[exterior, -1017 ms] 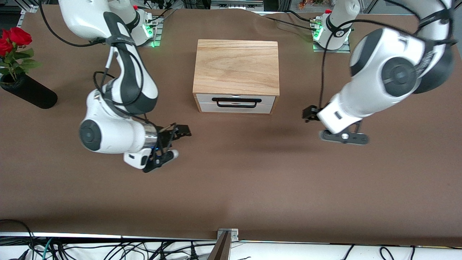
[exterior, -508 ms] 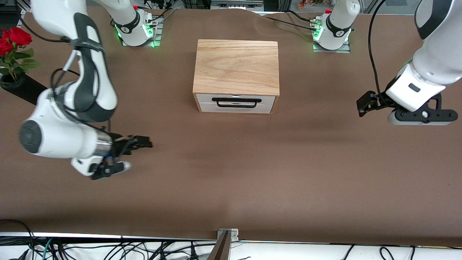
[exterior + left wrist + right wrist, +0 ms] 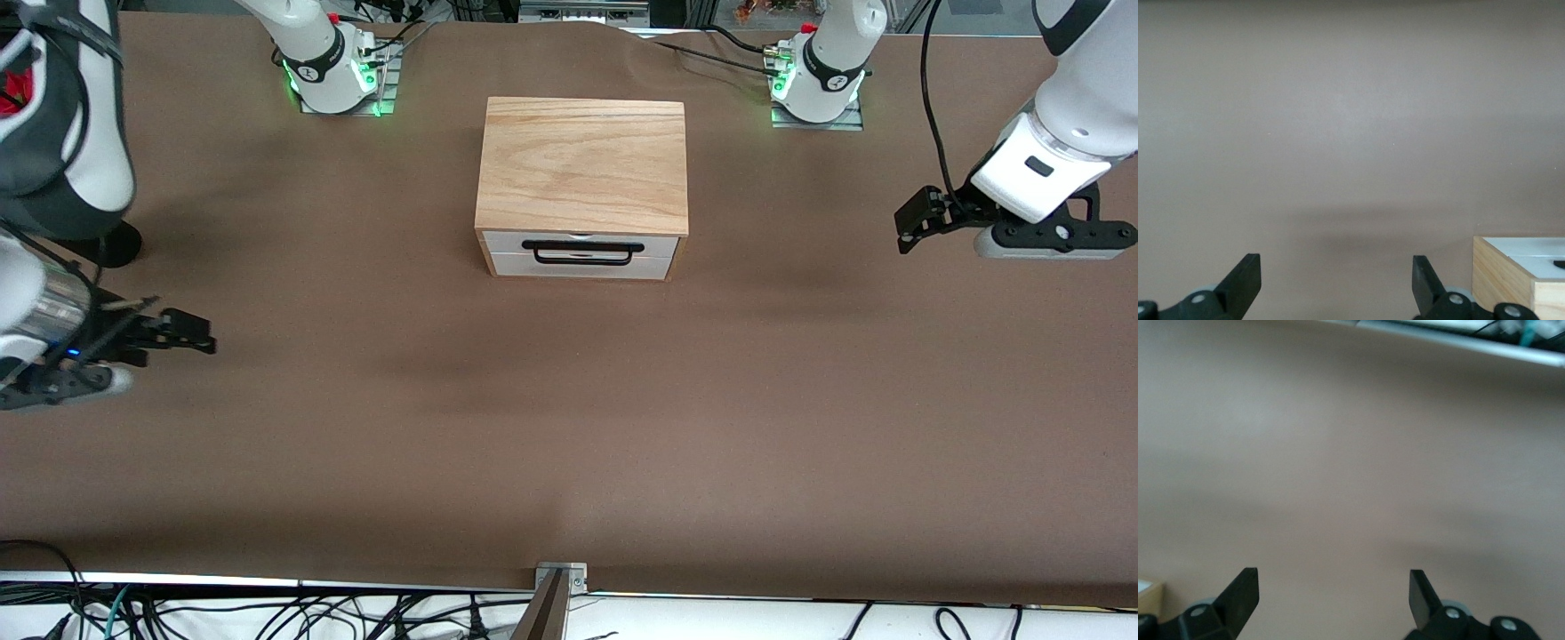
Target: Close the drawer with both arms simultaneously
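Observation:
The drawer [image 3: 580, 264] sits pushed into the light-oak box [image 3: 582, 164], its white front level with the box's front and the black bar handle [image 3: 582, 252] across it. My left gripper [image 3: 909, 229] is open and empty over the bare mat at the left arm's end of the table, well apart from the box. My right gripper [image 3: 197, 338] is open and empty over the mat at the right arm's end. The left wrist view shows open fingers [image 3: 1245, 277] and a corner of the box [image 3: 1501, 277]. The right wrist view shows open fingers [image 3: 1241, 590] over bare mat.
A black vase [image 3: 120, 244] with red roses stands at the right arm's end, mostly hidden by that arm. The arm bases [image 3: 333, 67] [image 3: 818, 76] stand farther from the camera than the box. Brown mat [image 3: 569, 427] covers the table.
Both arms have swung outward from in front of the drawer to their own ends of the table. The drawer and box have not moved.

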Controlling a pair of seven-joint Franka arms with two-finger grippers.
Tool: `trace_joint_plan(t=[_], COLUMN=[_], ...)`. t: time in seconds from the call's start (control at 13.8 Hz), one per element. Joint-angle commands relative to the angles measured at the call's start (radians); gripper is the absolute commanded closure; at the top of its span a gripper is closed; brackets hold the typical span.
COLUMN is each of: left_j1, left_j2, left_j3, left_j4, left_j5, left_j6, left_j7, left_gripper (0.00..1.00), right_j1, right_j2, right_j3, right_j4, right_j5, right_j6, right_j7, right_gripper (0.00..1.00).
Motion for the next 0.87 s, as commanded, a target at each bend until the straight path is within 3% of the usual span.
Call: trace_joint_plan(t=[0.0,0.29,0.8], left_j1=[0.004,0.007,0.019], left_j2=[-0.018,-0.015,0.021], left_j3=[0.003,0.003,0.003], left_j4=[-0.023,-0.012,0.065], left_j5=[-0.017,-0.015,-0.021], left_j6=[0.0,-0.025,-0.128], left_j7=[0.027,0.035,0.035], left_gripper=[0.0,0.0,0.0], right_j1=[-0.056,-0.054,-0.06], right_j2=[-0.143,-0.26,-0.242], right_j3=[0.043,0.047,0.042], right_j4=[-0.136,-0.229,-0.205], right_j5=[-0.036,-0.033,-0.041], right_j6=[0.1,0.096,0.019], right_j7=[-0.003,0.003,0.002], right_gripper=[0.0,0.0,0.0])
